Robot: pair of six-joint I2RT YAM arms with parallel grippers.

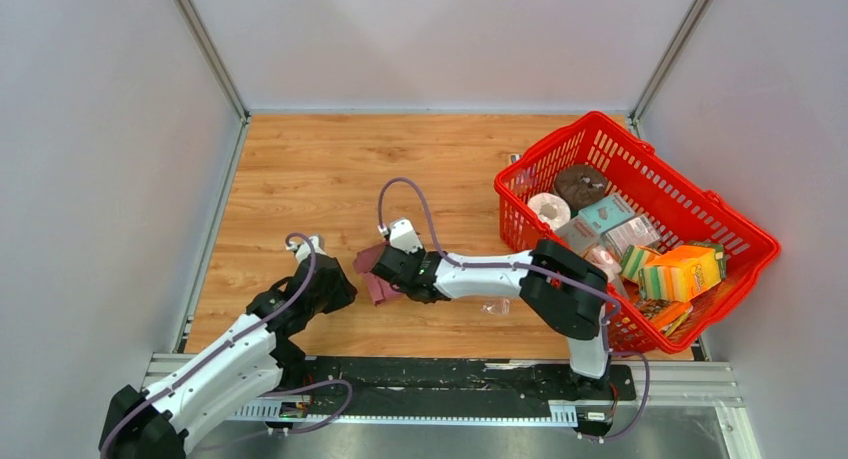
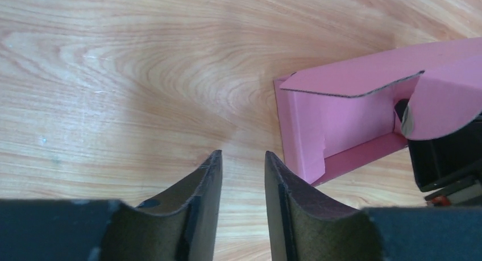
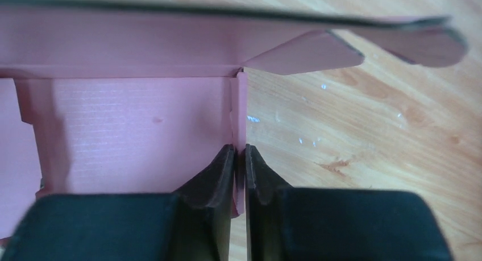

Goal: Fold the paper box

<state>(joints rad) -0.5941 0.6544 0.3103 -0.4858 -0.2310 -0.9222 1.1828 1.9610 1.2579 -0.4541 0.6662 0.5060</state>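
Note:
The pink paper box (image 1: 375, 269) lies partly folded on the wooden table, left of centre. My right gripper (image 3: 240, 152) is shut on one upright pink side wall of the paper box (image 3: 131, 124), with a flap arching over it. In the top view the right gripper (image 1: 385, 269) reaches in from the right. My left gripper (image 2: 243, 156) is open just left of the box (image 2: 341, 113), its fingertips over bare wood and holding nothing. From above, the left gripper (image 1: 340, 284) sits close beside the box's left edge.
A red basket (image 1: 600, 139) full of goods, among them a paper roll and teal and orange boxes, stands at the right. Grey walls close in the table (image 1: 300, 169) on three sides. A black rail runs along the near edge.

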